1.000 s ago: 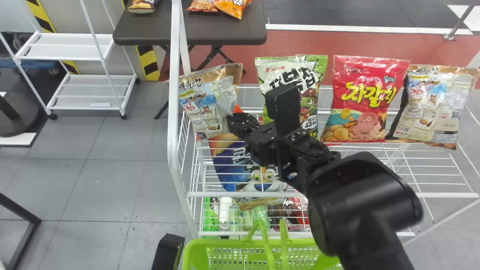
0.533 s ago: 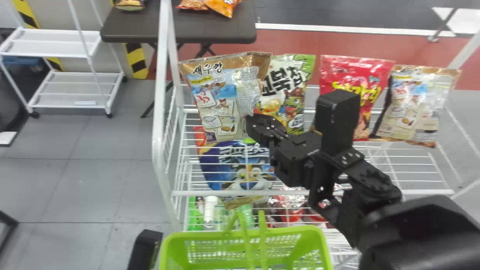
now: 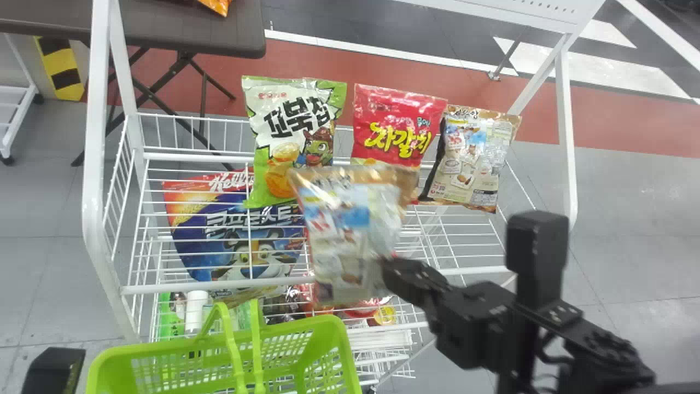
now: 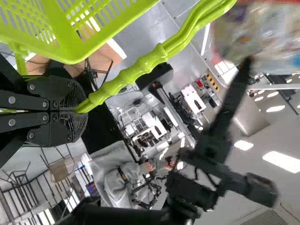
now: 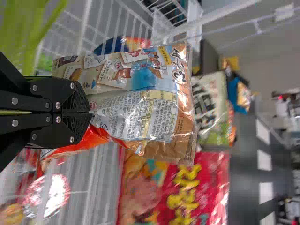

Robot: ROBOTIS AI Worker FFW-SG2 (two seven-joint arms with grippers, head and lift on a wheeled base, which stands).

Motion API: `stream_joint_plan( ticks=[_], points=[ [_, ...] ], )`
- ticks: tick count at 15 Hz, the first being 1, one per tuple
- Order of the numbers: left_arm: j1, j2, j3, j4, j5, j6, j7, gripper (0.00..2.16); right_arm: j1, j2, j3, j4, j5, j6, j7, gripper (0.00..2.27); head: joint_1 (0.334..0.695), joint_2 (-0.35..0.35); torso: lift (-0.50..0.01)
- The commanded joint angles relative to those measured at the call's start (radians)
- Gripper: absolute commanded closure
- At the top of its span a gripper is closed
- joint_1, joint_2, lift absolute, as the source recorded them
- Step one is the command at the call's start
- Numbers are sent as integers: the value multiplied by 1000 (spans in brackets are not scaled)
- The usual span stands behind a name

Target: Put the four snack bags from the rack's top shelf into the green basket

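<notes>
My right gripper [image 3: 391,268] is shut on the lower edge of a brown snack bag [image 3: 350,224], held in front of the rack, right of the basket. In the right wrist view the gripper [image 5: 89,112] pinches the same brown bag [image 5: 140,103]. A green-white bag [image 3: 290,137], a red bag [image 3: 396,126] and another brown bag [image 3: 473,158] stand on the top shelf. The green basket [image 3: 339,339] is at the bottom of the head view; in the left wrist view my left gripper [image 4: 77,110] is shut on the basket's handle [image 4: 136,70].
A blue cereal bag [image 3: 229,235] lies beneath the top shelf's wires. The rack's white post [image 3: 95,164] rises on the left, and its front rail [image 3: 186,287] runs behind the basket. A dark table [image 3: 219,33] stands behind, at the left.
The right gripper has drawn the brown bag off the shelf's left end, toward the front and right relative to the rack. The head view has shifted, so rack and basket appear farther left.
</notes>
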Motion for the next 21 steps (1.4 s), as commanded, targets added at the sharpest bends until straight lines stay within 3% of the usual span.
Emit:
stream_joint_plan(
  ticks=[1,3,7,13,19,20,21],
  points=[
    [11,-7,6,0,-2,-4,5,1555,14,4,-144,-16,-124,217,62,2240,695,-350,0],
    [17,-15,4,-3,-2,-10,17,1555,9,5,-231,-24,-249,336,90,2240,695,-350,0],
    [7,-23,-2,-2,-8,-13,21,1555,11,22,-202,16,-313,336,128,2240,695,-350,0],
    [4,-24,12,9,-5,-17,14,1555,14,4,-68,77,-235,336,142,2240,695,-350,0],
    [2,-32,4,6,-5,-20,9,1555,17,-44,123,208,-118,336,102,2233,695,-350,0],
    [2,-32,3,4,-6,-20,9,1555,12,-51,146,208,-107,336,88,2135,695,-350,0],
    [4,-32,3,4,-6,-17,9,1555,6,-51,154,208,-106,336,76,1558,695,-350,0]
  ],
)
